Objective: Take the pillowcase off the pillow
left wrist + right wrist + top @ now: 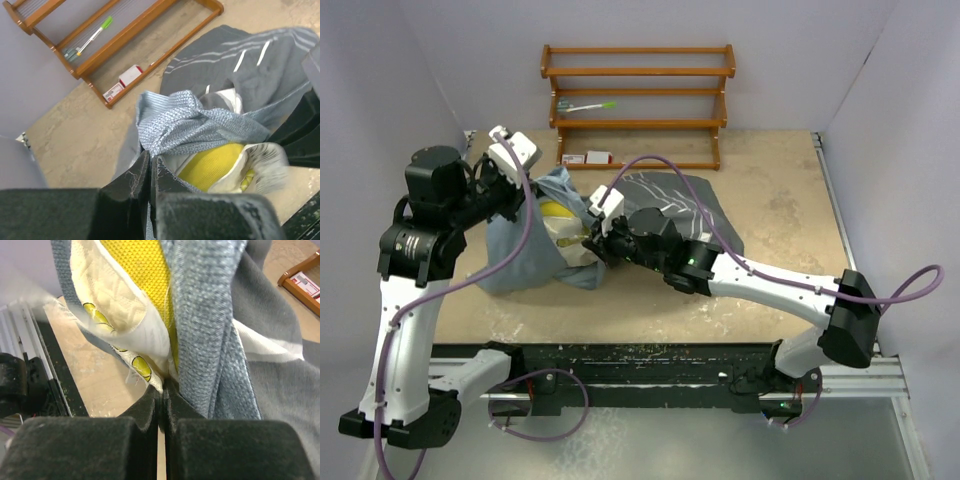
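The pillowcase [665, 200] lies mid-table, dark grey with white stripes, its lighter blue-grey inside [515, 262] turned out at the left. My left gripper [527, 192] is shut on the blue-grey rim and holds it up; the left wrist view shows the jaws [152, 161] pinching that fabric [190, 125]. The pillow [560, 215] sticks out of the opening, cream with yellow edging [215, 162]. My right gripper [592, 238] is shut on the pillow's cream edge next to its tag; in the right wrist view the jaws [162, 390] pinch the pillow [112, 335] beside the pillowcase [205, 330].
A wooden rack [638, 125] stands at the back against the wall, with a green-and-white pen-like item [588, 105] on a shelf and a small red-and-white box [590, 158] at its foot. Grey walls close in left and right. The table's front edge [650, 345] lies just behind the arm bases.
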Motion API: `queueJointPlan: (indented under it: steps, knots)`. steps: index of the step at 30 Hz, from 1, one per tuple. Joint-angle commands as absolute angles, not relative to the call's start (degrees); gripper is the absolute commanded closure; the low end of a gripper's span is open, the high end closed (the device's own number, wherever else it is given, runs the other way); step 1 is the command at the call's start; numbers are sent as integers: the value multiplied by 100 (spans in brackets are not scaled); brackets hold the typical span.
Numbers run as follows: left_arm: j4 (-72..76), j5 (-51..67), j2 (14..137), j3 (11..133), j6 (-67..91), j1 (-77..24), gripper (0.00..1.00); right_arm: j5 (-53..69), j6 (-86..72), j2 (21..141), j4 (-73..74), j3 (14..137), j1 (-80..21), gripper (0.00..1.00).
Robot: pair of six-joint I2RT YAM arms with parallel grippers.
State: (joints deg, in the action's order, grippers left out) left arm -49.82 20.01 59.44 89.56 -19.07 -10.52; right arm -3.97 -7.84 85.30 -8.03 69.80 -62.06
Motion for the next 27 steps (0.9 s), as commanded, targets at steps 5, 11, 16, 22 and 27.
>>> queueJointPlan:
  steps: [5, 11, 16, 22, 27]
  knots:
    - [-3607, 1131, 5539, 8662, -2574, -940, 100, -600, -840, 7876, -456, 6520, -6207, 100]
    - [-3304, 398, 5588, 7972, -2790, -940, 100, -263, -1178, 6569, -1804, 5379, -6147, 100]
    - [-2964, -10, 5644, 7154, -2757, -941, 100, -228, -1644, 5501, -3316, 4524, -5991, 100]
    - [-3434, 1686, 5633, 6736, -1990, -940, 100, -746, -2107, 5496, -3949, 4819, -5746, 100]
    - [-4185, 3001, 5407, 6844, -2003, -940, 51, -1142, -2053, 6170, -3691, 5680, -5685, 100]
